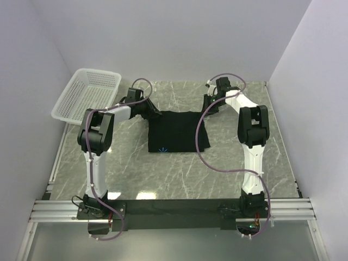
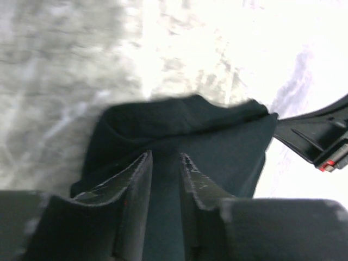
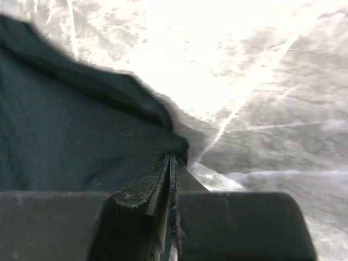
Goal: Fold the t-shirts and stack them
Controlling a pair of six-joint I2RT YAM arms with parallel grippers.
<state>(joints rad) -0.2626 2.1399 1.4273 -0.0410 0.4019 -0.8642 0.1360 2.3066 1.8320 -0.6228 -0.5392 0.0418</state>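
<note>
Hiding the two far corners of the black t-shirt in the top view are the arms' own wrists, so the grips must be read from the wrist cameras. The shirt lies flat near the middle of the marble counter, its right side turned over on itself.

The right pincer has its fingers pressed together, and the shirt's edge runs into their tips. It is clamped on the cloth at the far right corner.

The left pincer stands at the far left corner. Its fingers sit a little apart, with dark cloth filling the gap. Whether they press that cloth I cannot tell, as the view is blurred and the finger bases fill the bottom of the frame.

At the right edge of the left wrist view a black machine part with a small red spot is cut off. I cannot tell what it is.

A purple cable crosses the shirt's right side.

The white mesh basket sits at the far left corner of the counter, well apart from the shirt, and its mesh floor is in plain sight.

Near the shirt's near hem is a tiny light-blue mark, a fan of short strokes too small to read as writing.
</note>
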